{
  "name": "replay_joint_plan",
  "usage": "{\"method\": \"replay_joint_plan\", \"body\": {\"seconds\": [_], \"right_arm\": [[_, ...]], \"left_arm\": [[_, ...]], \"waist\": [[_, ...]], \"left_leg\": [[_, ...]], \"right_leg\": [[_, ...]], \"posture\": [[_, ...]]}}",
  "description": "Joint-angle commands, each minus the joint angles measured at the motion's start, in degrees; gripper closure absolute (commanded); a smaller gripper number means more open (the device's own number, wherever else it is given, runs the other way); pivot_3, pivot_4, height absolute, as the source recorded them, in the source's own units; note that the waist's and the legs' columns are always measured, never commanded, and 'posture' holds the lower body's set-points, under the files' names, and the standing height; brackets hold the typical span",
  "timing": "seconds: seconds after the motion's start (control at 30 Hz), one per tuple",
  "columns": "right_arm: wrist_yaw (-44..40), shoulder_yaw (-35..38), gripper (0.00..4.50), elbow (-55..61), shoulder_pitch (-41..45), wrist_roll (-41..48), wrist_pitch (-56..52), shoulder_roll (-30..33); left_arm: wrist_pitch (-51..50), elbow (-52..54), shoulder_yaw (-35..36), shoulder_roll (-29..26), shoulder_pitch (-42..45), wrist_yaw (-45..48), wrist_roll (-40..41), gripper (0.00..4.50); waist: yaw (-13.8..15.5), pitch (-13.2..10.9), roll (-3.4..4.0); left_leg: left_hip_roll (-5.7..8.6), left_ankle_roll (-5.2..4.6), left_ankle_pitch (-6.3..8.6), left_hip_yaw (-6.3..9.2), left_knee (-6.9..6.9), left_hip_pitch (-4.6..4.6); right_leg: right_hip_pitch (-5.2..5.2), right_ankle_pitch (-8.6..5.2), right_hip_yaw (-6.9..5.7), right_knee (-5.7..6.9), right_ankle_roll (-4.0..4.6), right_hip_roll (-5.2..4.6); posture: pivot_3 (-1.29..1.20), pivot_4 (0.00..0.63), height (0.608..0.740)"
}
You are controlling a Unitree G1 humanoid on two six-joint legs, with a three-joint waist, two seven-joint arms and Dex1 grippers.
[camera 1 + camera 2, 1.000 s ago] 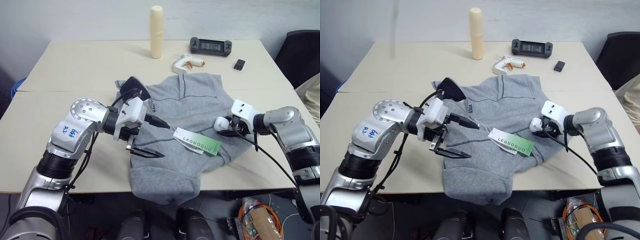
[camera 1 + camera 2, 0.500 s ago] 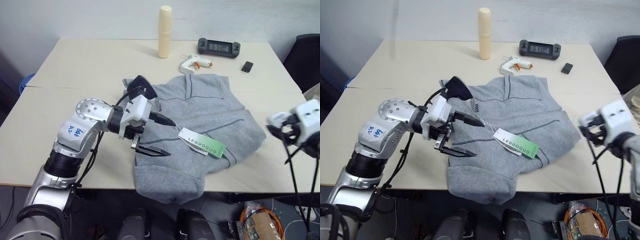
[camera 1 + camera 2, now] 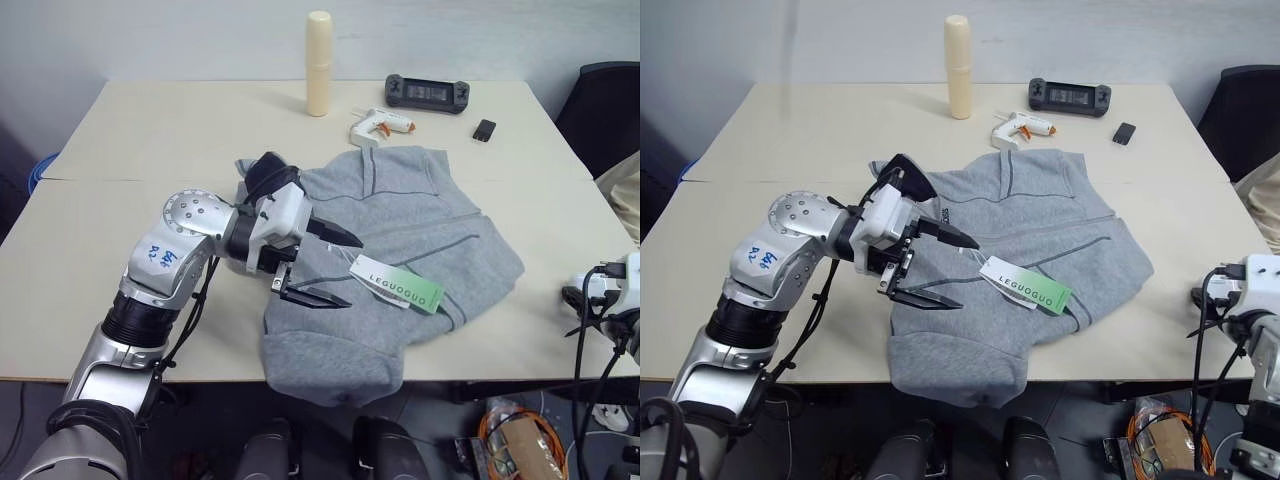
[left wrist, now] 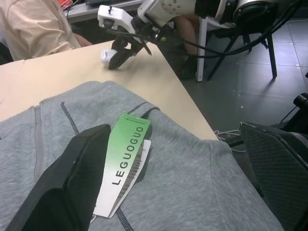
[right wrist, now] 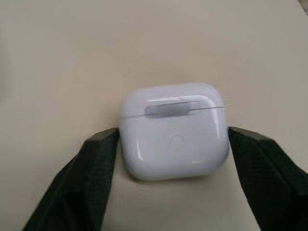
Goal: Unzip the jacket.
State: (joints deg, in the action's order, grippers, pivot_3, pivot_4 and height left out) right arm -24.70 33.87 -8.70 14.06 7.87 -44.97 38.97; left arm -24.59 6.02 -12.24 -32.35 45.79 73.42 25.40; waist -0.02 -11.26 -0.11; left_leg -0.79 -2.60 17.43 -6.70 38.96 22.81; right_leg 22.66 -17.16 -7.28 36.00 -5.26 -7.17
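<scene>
Table (image 3: 150, 130): fills mid-frame.
Jacket (image 3: 420, 230): grey fleece, centre frame, hem over the near edge.
Left gripper (image 3: 330, 268): jaws wide apart, empty, over the jacket's left half beside the hang tag (image 3: 397, 283).
Right gripper (image 4: 119, 54): right wrist view shows a white earbud case (image 5: 173, 136) between its fingers; contact unclear.

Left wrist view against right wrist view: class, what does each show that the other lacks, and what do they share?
The left wrist view adds the grey jacket, its green-and-white hang tag, the open left pincer over them, a person in beige, chair legs and the floor. The right wrist view adds close detail of the white earbud case: its lid seam and a round button. Both share the beige table, that case lying on it, and the right pincer at the case.
</scene>
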Motion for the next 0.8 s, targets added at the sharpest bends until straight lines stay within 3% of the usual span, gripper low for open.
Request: {"method": "replay_joint_plan", "body": {"seconds": [0.03, 0.2, 0.3, 0.43, 0.57, 0.63, 0.8], "right_arm": [[-2.2, -1.8, 0.01, 2.4, -2.5, 1.2, 1.7, 1.6], [-8.8, -3.5, 0.01, 8.1, -7.3, 0.9, 6.3, 10.1], [-16.7, -5.1, 0.01, 11.2, -11.5, 0.0, 14.4, 17.2], [-27.6, -8.2, 0.01, 12.5, -15.7, -1.6, 29.0, 25.9], [-31.9, -15.1, 0.01, 8.5, -17.8, -9.9, 48.8, 33.7], [-33.0, -19.5, 0.01, 6.0, -16.2, -12.3, 55.5, 35.4], [-33.4, -29.4, 0.01, 1.1, -5.6, -15.5, 61.7, 32.7]], "left_arm": [[-1.6, 3.9, 1.3, -0.5, -0.8, -1.1, 1.2, 0.00], [-3.0, 5.5, 2.0, -1.7, -2.5, -1.5, 1.5, 0.00], [-2.9, 5.5, 2.1, -2.7, -3.0, -1.4, 1.2, 0.00], [-0.1, 5.5, 0.3, -5.2, -4.2, 0.4, -1.7, 0.00], [9.0, 3.8, -4.4, -8.8, -6.0, 3.2, -9.7, 0.00], [13.7, 2.8, -6.6, -10.2, -6.7, 4.9, -13.4, 0.00], [18.5, 1.7, -10.2, -10.9, -7.2, 6.9, -18.0, 0.00]], "waist": [[0.0, 0.0, 0.00], [0.0, 0.0, 0.05], [0.2, 0.0, 0.10], [0.1, 0.0, 0.08], [0.1, 0.0, 0.08], [0.1, 0.0, 0.08], [0.0, -0.1, 0.06]], "left_leg": [[0.00, 0.00, 0.00, 0.00, 0.00, -0.01], [0.00, 0.00, 0.00, -0.02, -0.04, -0.02], [0.05, -0.01, 0.01, -0.03, -0.02, -0.03], [0.01, 0.00, 0.02, -0.04, -0.06, -0.13], [0.02, 0.02, 0.03, -0.23, -0.26, -0.39], [0.07, 0.03, 0.03, -0.32, -0.31, -0.44], [0.01, 0.05, 0.04, -0.32, -0.24, -0.41]], "right_leg": [[0.00, 0.00, 0.01, 0.00, 0.00, 0.00], [0.01, 0.00, 0.06, 0.00, 0.00, 0.00], [0.01, 0.00, 0.08, -0.03, 0.00, -0.02], [-0.07, 0.00, 0.09, -0.16, -0.01, 0.01], [-0.13, -0.01, 0.26, -0.26, -0.01, 0.00], [-0.13, -0.01, 0.32, -0.27, -0.01, -0.02], [-0.09, -0.02, 0.34, -0.26, 0.01, -0.25]], "posture": [[0.00, 0.150, 0.740], [0.00, 0.150, 0.740], [0.00, 0.150, 0.740], [0.00, 0.150, 0.740], [0.00, 0.150, 0.740], [0.00, 0.150, 0.740], [0.00, 0.150, 0.740]]}}
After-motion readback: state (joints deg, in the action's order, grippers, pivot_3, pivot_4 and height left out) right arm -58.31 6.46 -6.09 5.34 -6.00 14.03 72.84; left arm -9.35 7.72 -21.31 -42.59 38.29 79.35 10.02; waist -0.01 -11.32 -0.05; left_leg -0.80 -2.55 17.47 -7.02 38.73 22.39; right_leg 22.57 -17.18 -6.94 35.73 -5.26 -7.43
